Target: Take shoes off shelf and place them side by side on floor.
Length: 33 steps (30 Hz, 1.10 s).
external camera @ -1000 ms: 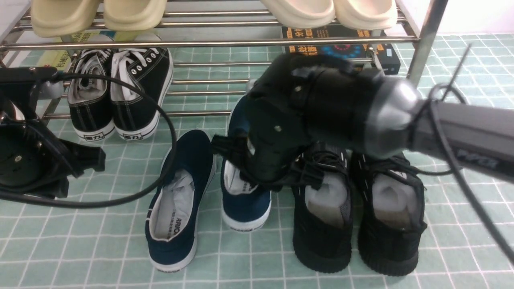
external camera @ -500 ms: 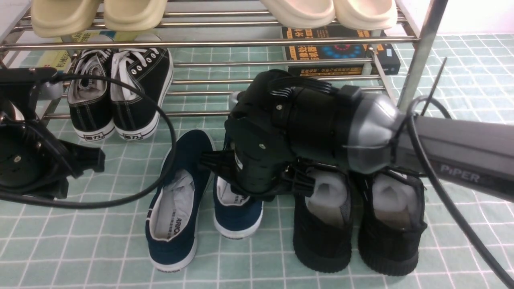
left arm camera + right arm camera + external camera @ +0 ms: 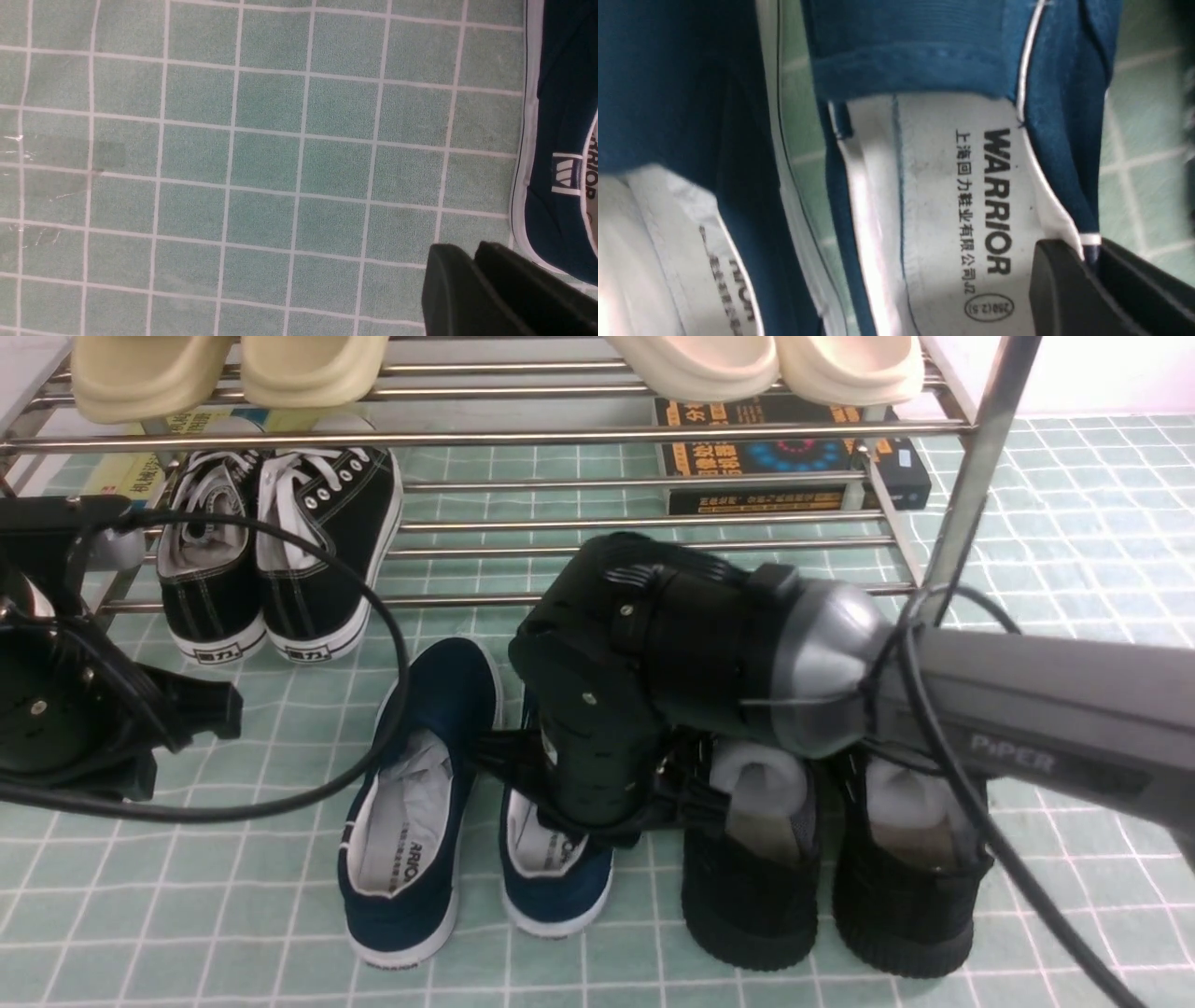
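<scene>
First shoe (image 3: 411,821) lying on floor (image 3: 233,915) just beside right gripper (image 3: 1090,254); you're pinching second shoe (image 3: 560,887) by collar, both off shelf (image 3: 653,523). Left gripper (image 3: 472,261) sitting pressed together, empty. Release and squaring likely remaining.

**Even light in front, soft focus up close**

The front view is bright and flat, with thin glints along the shelf (image 3: 485,434) tubes and only faint shadows on the floor (image 3: 280,915). The left wrist view is crisp and evenly lit (a few shiny scuffs at one edge). The right wrist view is close and soft. The navy shoe (image 3: 924,46) shows readable insole print, while the neighbouring shoe (image 3: 668,84) blurs, its insole washed pale at the corner.
</scene>
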Available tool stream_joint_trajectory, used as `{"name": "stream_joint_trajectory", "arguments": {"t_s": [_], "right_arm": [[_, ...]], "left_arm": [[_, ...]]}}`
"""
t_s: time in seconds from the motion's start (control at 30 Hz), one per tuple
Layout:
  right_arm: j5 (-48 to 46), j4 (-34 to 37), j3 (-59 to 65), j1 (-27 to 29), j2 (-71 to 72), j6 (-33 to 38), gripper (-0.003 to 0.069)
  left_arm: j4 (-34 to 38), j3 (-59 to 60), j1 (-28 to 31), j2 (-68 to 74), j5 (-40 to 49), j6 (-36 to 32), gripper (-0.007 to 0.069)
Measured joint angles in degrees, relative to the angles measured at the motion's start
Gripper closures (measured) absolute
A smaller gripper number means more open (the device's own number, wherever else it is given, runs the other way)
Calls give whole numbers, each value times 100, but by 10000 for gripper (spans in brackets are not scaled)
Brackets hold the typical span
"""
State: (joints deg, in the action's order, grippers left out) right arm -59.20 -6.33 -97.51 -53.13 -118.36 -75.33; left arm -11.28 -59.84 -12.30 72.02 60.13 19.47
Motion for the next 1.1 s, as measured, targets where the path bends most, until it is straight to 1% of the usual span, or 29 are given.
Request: {"name": "stream_joint_trajectory", "arguments": {"t_s": [0.23,0.3,0.4,0.43,0.47,0.5,0.57,0.63,0.67,0.7,0.73,0.77,0.8,0.83,0.87,0.9,0.97,1.03,1.07,1.1], "right_arm": [[-124,190,0,-65,-7,75,562],[-167,259,0,-65,-7,233,531],[-320,319,-54,-65,22,498,458],[-338,319,-63,-65,29,543,445],[-476,319,-145,-65,93,733,391],[-496,319,-155,-65,118,789,378],[-796,294,-346,-65,284,1247,305],[-994,262,-544,-65,421,1835,280],[-1019,252,-566,-65,438,1907,279],[-1069,178,-753,-65,611,2657,276],[-1069,165,-784,-65,634,2845,277],[-1073,157,-819,-65,721,3222,281],[-1084,163,-865,-65,875,3780,296],[-1106,193,-878,-65,1071,4287,326],[-1133,236,-885,-65,1158,4589,341],[-1164,325,-891,-65,1365,4986,386],[-1198,466,-895,-65,1650,5507,452],[-1218,633,-902,-65,1962,5862,520],[-1225,676,-902,-65,2035,5893,535],[-1225,809,-902,-65,2305,6114,585]], "left_arm": [[-4,0,0,0,0,0,525],[-4,0,0,0,4,0,519],[-4,0,0,0,6,0,517],[-4,0,0,0,6,0,517],[-4,0,0,0,17,0,517],[-4,0,0,0,18,0,517],[-4,0,0,0,18,0,516],[-4,0,0,0,25,0,512],[-4,0,0,0,35,0,512],[-4,0,0,0,49,0,508],[-4,0,0,0,48,0,508],[-4,0,0,0,48,0,507],[-4,0,0,0,64,0,505],[-4,0,0,0,64,0,502],[-4,0,0,0,64,0,501],[-4,0,0,0,68,0,500],[-4,0,0,0,75,0,499],[-4,0,0,0,107,0,498],[-4,0,0,0,108,0,498],[-4,0,0,0,124,0,497]]}}
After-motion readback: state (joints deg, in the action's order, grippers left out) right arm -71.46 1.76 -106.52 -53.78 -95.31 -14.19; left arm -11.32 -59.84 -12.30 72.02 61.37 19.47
